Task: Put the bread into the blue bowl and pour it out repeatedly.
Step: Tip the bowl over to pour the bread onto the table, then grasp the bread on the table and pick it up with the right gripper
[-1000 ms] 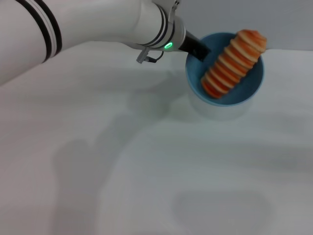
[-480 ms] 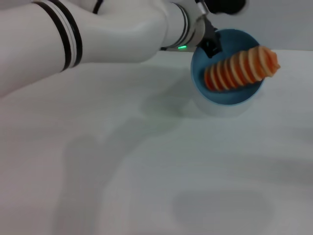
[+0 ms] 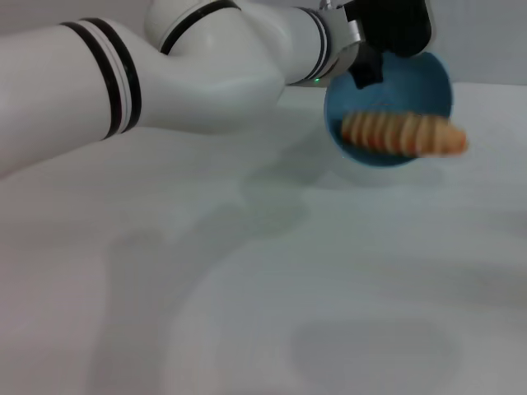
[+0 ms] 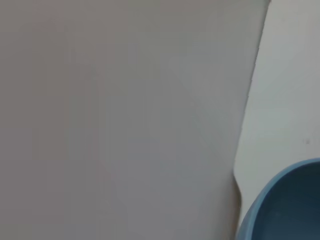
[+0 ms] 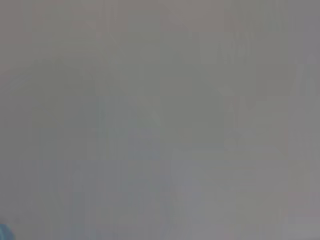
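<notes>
Above our white bench (image 3: 329,288), we see the left hand (image 3: 366,72) gripping the tipped blue bowl (image 3: 428,82); the bread (image 3: 403,134), blurred, seemingly slides over its rim.

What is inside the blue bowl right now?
The bread lies across the tilted blue bowl, one end past its rim. The left gripper holds the bowl's far edge, which hides its fingers.

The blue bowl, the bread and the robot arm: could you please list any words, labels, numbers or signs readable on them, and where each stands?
None: no text can be read in any view.
The blue bowl is plain, with no markings.
The bread bears only its ridges.
The left gripper at the bowl's rim shows no lettering; its arm carries only black bands and a small green light.
</notes>
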Robot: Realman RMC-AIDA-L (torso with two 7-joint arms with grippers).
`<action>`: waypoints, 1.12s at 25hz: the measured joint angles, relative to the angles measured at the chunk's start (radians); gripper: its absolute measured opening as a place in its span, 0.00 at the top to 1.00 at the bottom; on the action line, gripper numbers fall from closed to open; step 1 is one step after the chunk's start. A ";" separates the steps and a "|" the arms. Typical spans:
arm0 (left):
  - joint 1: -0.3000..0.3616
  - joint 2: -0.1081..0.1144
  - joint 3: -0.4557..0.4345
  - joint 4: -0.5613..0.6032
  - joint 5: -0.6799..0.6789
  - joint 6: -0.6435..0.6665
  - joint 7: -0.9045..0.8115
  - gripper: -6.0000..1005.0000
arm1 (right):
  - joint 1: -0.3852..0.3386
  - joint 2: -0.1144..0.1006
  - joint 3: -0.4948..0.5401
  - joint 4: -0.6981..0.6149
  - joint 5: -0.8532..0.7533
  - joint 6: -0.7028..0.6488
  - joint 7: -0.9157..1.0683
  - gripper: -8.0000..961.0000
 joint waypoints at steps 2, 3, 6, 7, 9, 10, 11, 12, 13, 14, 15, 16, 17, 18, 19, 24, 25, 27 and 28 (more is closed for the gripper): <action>0.008 0.000 -0.005 0.014 0.026 -0.021 -0.003 1.00 | 0.003 -0.001 0.000 0.003 0.000 0.000 0.000 0.38; 0.011 0.000 -0.007 0.025 0.034 -0.037 -0.002 1.00 | 0.004 -0.001 0.000 0.003 0.000 0.000 0.000 0.38; 0.011 0.000 -0.007 0.032 0.038 -0.051 0.002 1.00 | 0.007 -0.001 0.000 0.005 0.003 0.000 0.000 0.38; 0.008 0.000 -0.007 0.032 0.040 -0.054 0.002 1.00 | 0.008 -0.001 0.000 0.005 0.006 0.000 0.000 0.38; 0.008 -0.001 -0.007 0.027 0.038 -0.073 -0.003 1.00 | 0.012 -0.001 0.000 0.016 0.021 0.001 0.002 0.38; 0.008 -0.001 -0.007 0.027 0.038 -0.073 -0.003 1.00 | 0.013 -0.001 0.000 0.024 0.031 0.003 0.005 0.38; 0.024 -0.002 -0.020 0.023 0.033 -0.090 -0.013 1.00 | 0.015 -0.002 0.000 0.033 0.039 0.003 0.009 0.38; 0.024 -0.002 -0.020 0.023 0.033 -0.090 -0.013 1.00 | 0.016 -0.003 0.000 0.041 0.046 0.003 0.013 0.38; 0.029 -0.002 -0.029 0.023 0.032 -0.093 -0.017 1.00 | 0.018 -0.003 -0.003 0.044 0.048 0.002 0.025 0.38; 0.043 -0.002 -0.064 0.022 0.029 -0.095 -0.034 1.00 | 0.020 -0.003 -0.007 0.044 0.049 0.001 0.042 0.38; 0.052 -0.003 -0.092 0.022 0.026 -0.096 -0.049 1.00 | 0.024 -0.003 -0.016 0.044 0.045 -0.001 0.070 0.38; 0.064 -0.002 -0.135 0.022 0.023 -0.095 -0.069 1.00 | 0.029 -0.004 -0.030 0.043 0.033 -0.001 0.116 0.38; 0.074 -0.002 -0.162 0.023 0.018 -0.092 -0.085 1.00 | 0.034 -0.005 -0.046 0.042 0.019 -0.002 0.154 0.38; 0.085 0.000 -0.198 0.024 0.011 -0.089 -0.103 1.00 | 0.046 -0.010 -0.086 0.031 -0.029 -0.008 0.258 0.38; 0.096 0.001 -0.231 0.024 -0.002 -0.084 -0.115 1.00 | 0.046 -0.010 -0.086 0.031 -0.029 -0.008 0.258 0.38; 0.140 0.005 -0.369 0.018 -0.077 -0.053 -0.123 1.00 | 0.102 -0.036 -0.177 -0.058 -0.329 -0.048 0.732 0.38; 0.147 0.007 -0.397 0.013 -0.097 -0.049 -0.123 1.00 | 0.123 -0.040 -0.191 -0.066 -0.389 -0.067 0.812 0.38; 0.153 0.008 -0.423 0.001 -0.124 -0.045 -0.123 1.00 | 0.161 -0.042 -0.212 -0.066 -0.458 -0.088 0.886 0.38; 0.156 0.008 -0.428 -0.003 -0.134 -0.044 -0.124 1.00 | 0.182 -0.042 -0.225 -0.064 -0.492 -0.094 0.915 0.38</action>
